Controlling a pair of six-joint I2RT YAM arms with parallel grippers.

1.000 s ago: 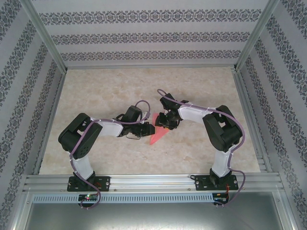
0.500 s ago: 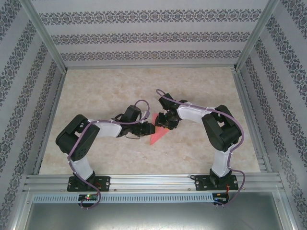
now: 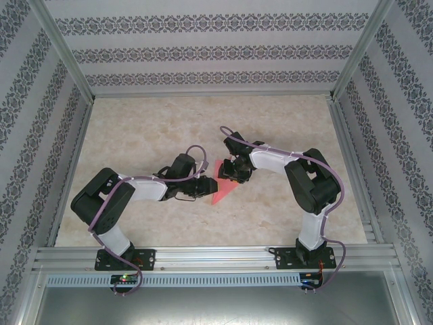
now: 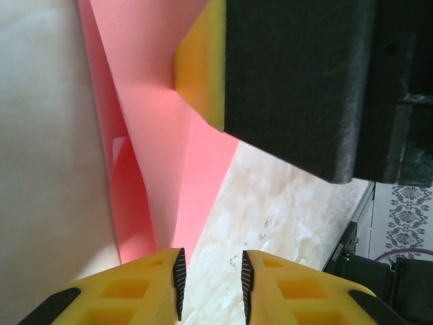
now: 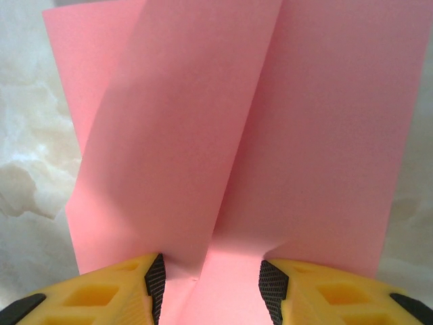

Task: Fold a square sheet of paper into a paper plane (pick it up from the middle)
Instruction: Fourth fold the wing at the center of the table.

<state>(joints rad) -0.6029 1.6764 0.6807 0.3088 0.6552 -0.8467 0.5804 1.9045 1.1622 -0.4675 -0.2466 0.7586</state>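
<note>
fingers of left gripper (image 4: 211,274) now parted and empty, drawn back off the narrow end of the paper (image 3: 222,191). right gripper (image 5: 211,277) open as before, tips flat on the folded paper at middle of table (image 3: 135,135). crease judged pressed; next fold due.

Paper plane (image 3: 222,190), partly folded: thin, plain salmon-pink paper in a pointed wedge, lying between the left gripper (image 3: 207,185) and the right gripper (image 3: 227,175). In the left wrist view it narrows toward the left gripper, its tip ending just beside one fingertip, with a lengthwise fold line showing; a pad of the right gripper rests on the wider part. In the right wrist view two flaps overlap along a lengthwise crease running away from between that gripper's parted fingers.
</note>
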